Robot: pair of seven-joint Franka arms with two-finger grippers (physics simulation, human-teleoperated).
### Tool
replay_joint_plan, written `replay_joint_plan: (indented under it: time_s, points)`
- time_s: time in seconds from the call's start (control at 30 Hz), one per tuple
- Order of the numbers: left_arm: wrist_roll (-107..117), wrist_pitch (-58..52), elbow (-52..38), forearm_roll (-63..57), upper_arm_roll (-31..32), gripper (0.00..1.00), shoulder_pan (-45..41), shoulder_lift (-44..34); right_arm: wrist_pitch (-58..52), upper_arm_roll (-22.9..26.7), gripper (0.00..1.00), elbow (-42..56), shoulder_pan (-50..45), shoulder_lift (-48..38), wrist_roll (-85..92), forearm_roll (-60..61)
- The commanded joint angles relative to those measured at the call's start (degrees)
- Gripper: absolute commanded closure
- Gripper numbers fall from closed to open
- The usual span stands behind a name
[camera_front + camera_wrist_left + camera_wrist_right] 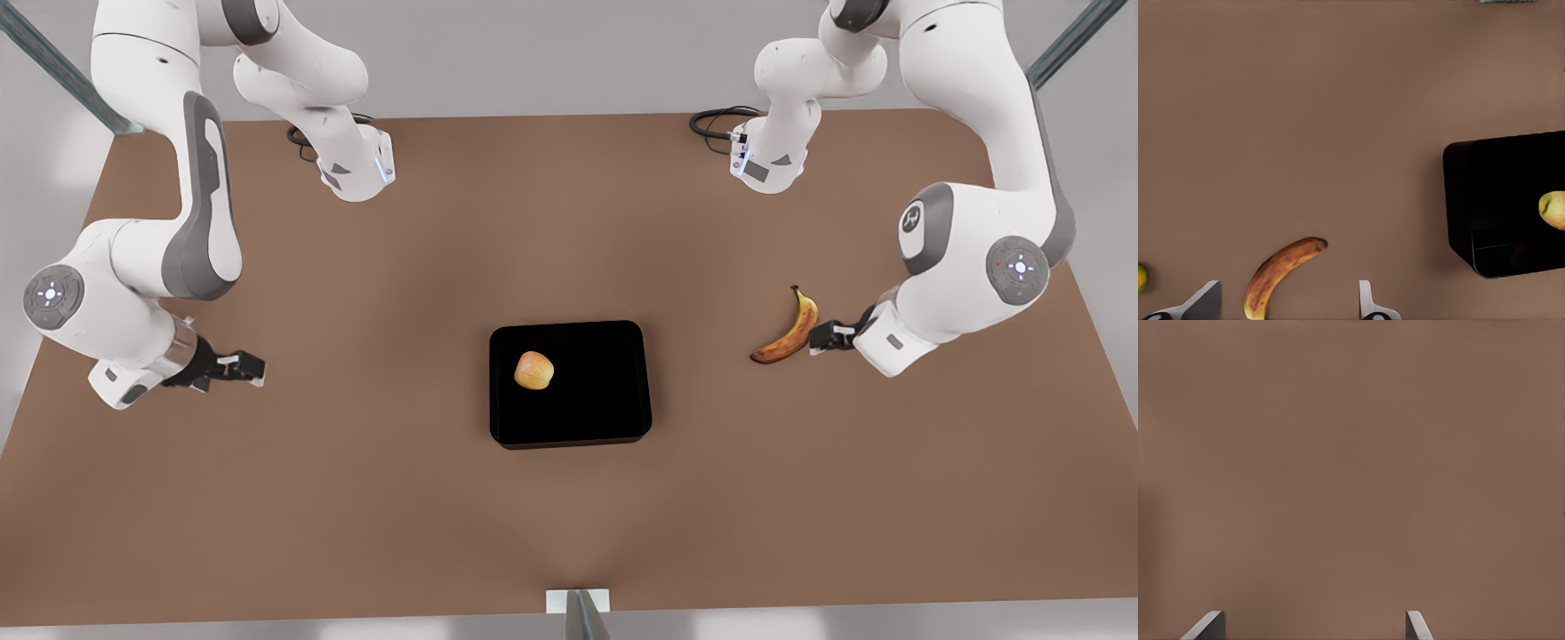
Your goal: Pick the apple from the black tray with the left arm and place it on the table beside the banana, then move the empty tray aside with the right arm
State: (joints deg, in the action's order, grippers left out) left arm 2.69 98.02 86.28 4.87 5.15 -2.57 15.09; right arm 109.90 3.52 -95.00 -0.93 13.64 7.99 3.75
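Starting nearest the front camera, we see bare brown table (356,498), then the black tray (613,418) at mid-table with the apple (534,370) lying in its part toward the front view's left. Nothing of the task looks done: the apple is unpicked, the tray not yet moved, so both steps are left, as we judge it. Level with the tray, on the front view's right, lies the banana (788,331), and just beside it hovers our left hand (824,337), matched by its wrist view, where the banana (1279,275) sits between its two spread fingers (1366,301) and the tray (1511,213) with the apple (1553,209) lies well off to one side. That hand is released and empty; the apple is well apart from it, across a stretch of table, so it must travel toward the tray before any grasp. A small green-yellow fruit (1141,278) peeks in at that wrist view's edge. On the front view's left, well apart from the tray, our right hand (233,369) waits, fingers (1417,627) spread over bare table (1351,467), holding nothing. Farther back stand both arm bases.
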Motion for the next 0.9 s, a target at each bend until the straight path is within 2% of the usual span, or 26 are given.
replay_joint_plan:
  time_s: [0.0, 0.07, 0.1, 0.2, 0.3, 0.37, 0.4, 0.5, 0.6, 0.63, 0.7, 0.77, 0.87]
  points:
    - [-1.1, 2.6, -0.2, 0.0, 0.0, 0.00, -0.1, 0.0, 3.4, -0.1, 0.00, 0.1, -0.1, 0.0, 3.7, 0.1]
    - [-1.6, 4.0, -1.5, 0.8, -0.2, 0.00, -0.2, 2.2, 3.6, -0.1, 0.00, 1.3, -0.1, 1.6, 3.7, -0.2]
    - [-1.6, 10.3, -0.9, 1.3, 0.0, 0.00, -1.5, 3.5, 3.6, -0.1, 0.00, 2.6, -0.4, 5.1, 3.7, -0.1]
    - [2.5, 10.7, -8.9, -3.6, 1.4, 0.00, -18.0, 6.2, 8.2, -0.2, 0.00, 4.3, -0.5, 11.2, 3.8, -0.3]
    - [17.7, 12.1, -9.1, -6.0, 1.4, 0.00, -30.9, 7.6, 5.8, -0.2, 0.00, 7.9, -0.4, 9.7, 3.7, -0.3]
    - [22.9, 16.4, -9.2, -6.7, 1.4, 0.00, -36.1, 10.9, 0.3, -0.1, 0.00, 8.1, -0.3, 5.2, 3.8, -0.3]
    - [27.3, 18.3, -9.2, -9.6, 1.4, 0.00, -38.8, 12.3, -4.3, -0.2, 0.00, 11.8, -0.3, 4.8, 3.7, -0.5]
    - [29.7, 23.2, -9.4, -10.3, 0.9, 0.00, -40.6, 15.1, -5.8, -0.1, 0.00, 13.1, -0.4, 5.2, 3.7, -0.5]
    - [29.9, 25.2, -24.8, -10.1, -3.2, 0.00, -40.2, 26.9, -6.5, 0.2, 0.00, 14.7, 0.2, 6.7, 3.7, -0.5]
    - [31.1, 28.1, -26.0, -10.1, -3.2, 0.00, -40.3, 28.9, -8.8, 0.4, 0.00, 14.6, 0.4, 6.6, 3.6, -0.2]
    - [32.4, 30.3, -24.9, -10.4, -3.0, 0.00, -41.3, 31.1, -10.0, 0.1, 0.00, 14.4, 0.1, 6.5, 3.7, -0.2]
    - [32.4, 30.1, -19.4, -15.2, -3.1, 0.00, -44.4, 31.1, -10.0, 0.0, 0.00, 14.4, 0.1, 6.6, 3.7, -0.3]
    - [31.7, 31.5, -15.1, -14.5, -2.9, 0.00, -44.1, 31.1, -10.0, -0.1, 0.00, 14.5, 0.0, 6.6, 3.7, -0.3]
